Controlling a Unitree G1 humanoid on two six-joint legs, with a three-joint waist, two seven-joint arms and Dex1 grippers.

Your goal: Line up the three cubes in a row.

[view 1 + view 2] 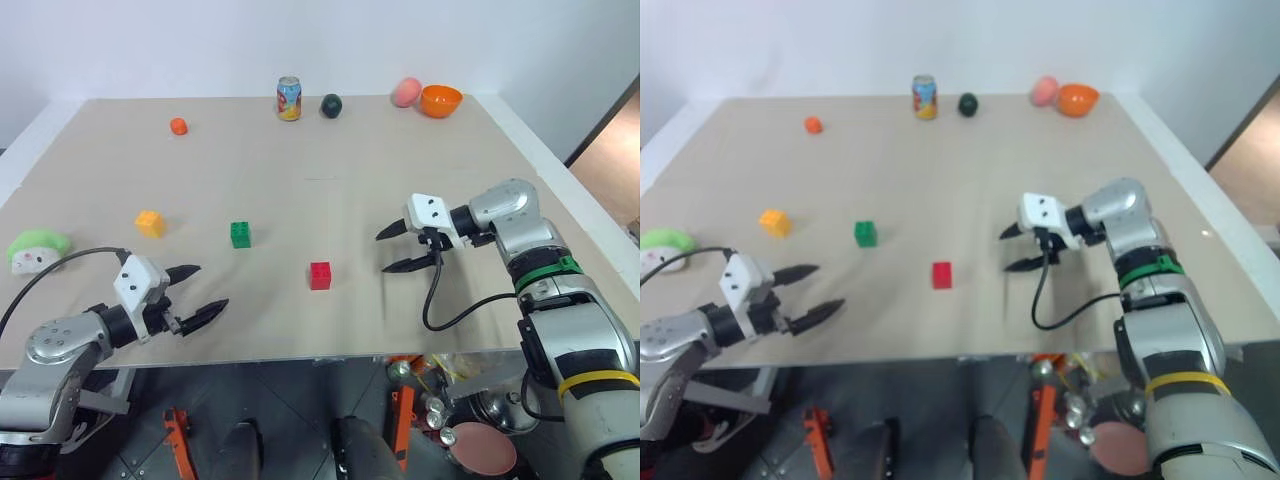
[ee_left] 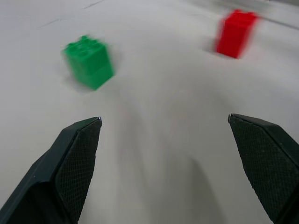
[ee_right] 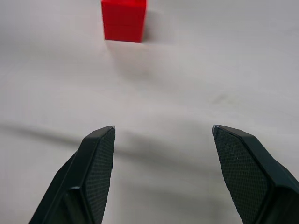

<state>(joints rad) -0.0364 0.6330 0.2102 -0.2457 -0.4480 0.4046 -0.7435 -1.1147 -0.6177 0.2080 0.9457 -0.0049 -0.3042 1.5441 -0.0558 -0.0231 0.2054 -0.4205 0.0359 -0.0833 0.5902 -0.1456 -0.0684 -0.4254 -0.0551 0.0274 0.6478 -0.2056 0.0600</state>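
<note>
While the three cubes lie apart on the table (image 1: pixel 300 190), none of them is held.
Red cube (image 1: pixel 320 275): it stands alone near the front middle of the table, between the two grippers, touching neither.
Green cube (image 1: pixel 240 234): behind and to the left of the red one, well apart from it; blurred in the left wrist view, but its studs can be made out.
Yellow-orange cube (image 1: pixel 150 223): further left, almost level with the green one.
Right gripper (image 1: pixel 402 248): to the right of the red cube, fingers spread, nothing between them.
Left gripper (image 1: pixel 196 292): near the front left edge, fingers spread wide, empty.
Plush toy (image 1: pixel 36 248): at the left edge.
Far side: a small orange ball (image 1: pixel 178 126), a can (image 1: pixel 289 98), a dark round thing (image 1: pixel 331 105) too small to identify, and an orange bowl (image 1: pixel 441 100) partly hiding a pink thing (image 1: pixel 404 91).
</note>
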